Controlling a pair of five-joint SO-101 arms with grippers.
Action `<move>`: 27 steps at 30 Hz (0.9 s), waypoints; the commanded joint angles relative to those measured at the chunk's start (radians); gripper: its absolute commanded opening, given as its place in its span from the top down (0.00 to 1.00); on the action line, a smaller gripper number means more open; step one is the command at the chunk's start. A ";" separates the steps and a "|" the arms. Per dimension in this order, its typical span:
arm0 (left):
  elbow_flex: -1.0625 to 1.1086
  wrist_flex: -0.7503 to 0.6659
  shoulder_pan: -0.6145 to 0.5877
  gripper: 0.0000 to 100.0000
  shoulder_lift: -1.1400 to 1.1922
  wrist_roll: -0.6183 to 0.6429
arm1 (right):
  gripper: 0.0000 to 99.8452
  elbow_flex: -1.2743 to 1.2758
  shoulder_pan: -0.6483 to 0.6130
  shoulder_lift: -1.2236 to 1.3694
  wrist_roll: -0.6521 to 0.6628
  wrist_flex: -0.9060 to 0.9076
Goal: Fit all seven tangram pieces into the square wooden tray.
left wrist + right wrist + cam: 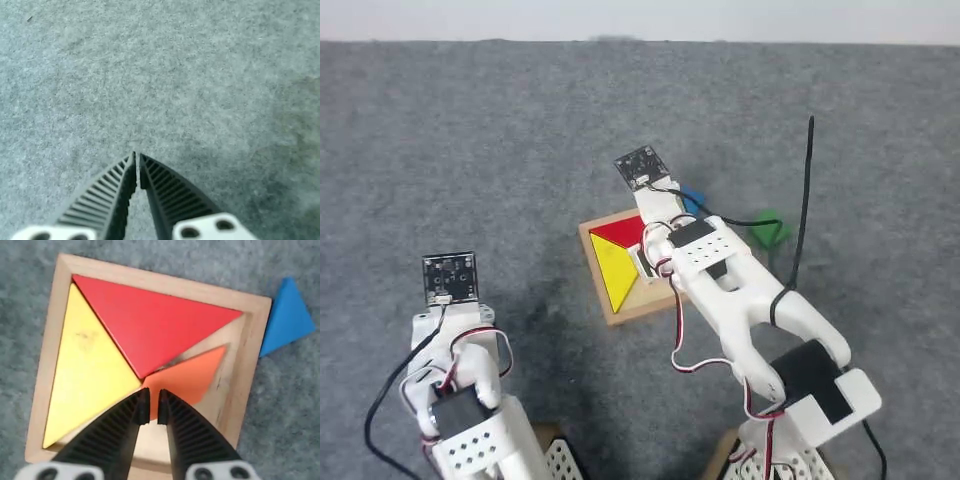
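The square wooden tray (593, 266) lies on the grey desk (470, 130) in front of the right arm, and the right pincer (150, 405) hangs directly above it. This pincer is narrow: its two black fingers (125, 425) leave only a thin slit between the tips, and nothing is held in the slit. The tips are over the place where three pieces meet inside the tray. These are the big red triangle (150, 320), the big yellow triangle (85, 370) and a smaller orange parallelogram (187, 377). Whether the tips touch the orange parallelogram I cannot tell. The red and the yellow triangles lie flat, edge against edge, each with its long side along a wall of the tray. The orange parallelogram lies against the red triangle, and bare wood of the tray floor shows around its other sides. Outside the tray, just beside one corner, a blue triangle (287, 315) lies on the desk. A green piece (767, 230) lies a little farther away, close to the right arm. The left pincer (137, 160) is also narrow, its tips nearly together and holding nothing, above bare desk and well apart from the tray.
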 commanded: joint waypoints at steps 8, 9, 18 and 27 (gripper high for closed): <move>-0.008 0.003 0.000 0.98 -0.015 -0.012 | 0.95 0.034 0.007 -0.012 -0.020 0.085; -0.008 0.003 0.000 0.98 -0.015 -0.012 | 0.95 0.049 -0.002 -0.022 -0.021 0.085; -0.008 0.003 0.000 0.98 -0.015 -0.012 | 0.95 0.218 -0.097 -0.292 -0.017 -0.016; -0.008 0.003 0.000 0.98 -0.015 -0.012 | 0.95 0.106 0.076 -0.243 0.000 -0.074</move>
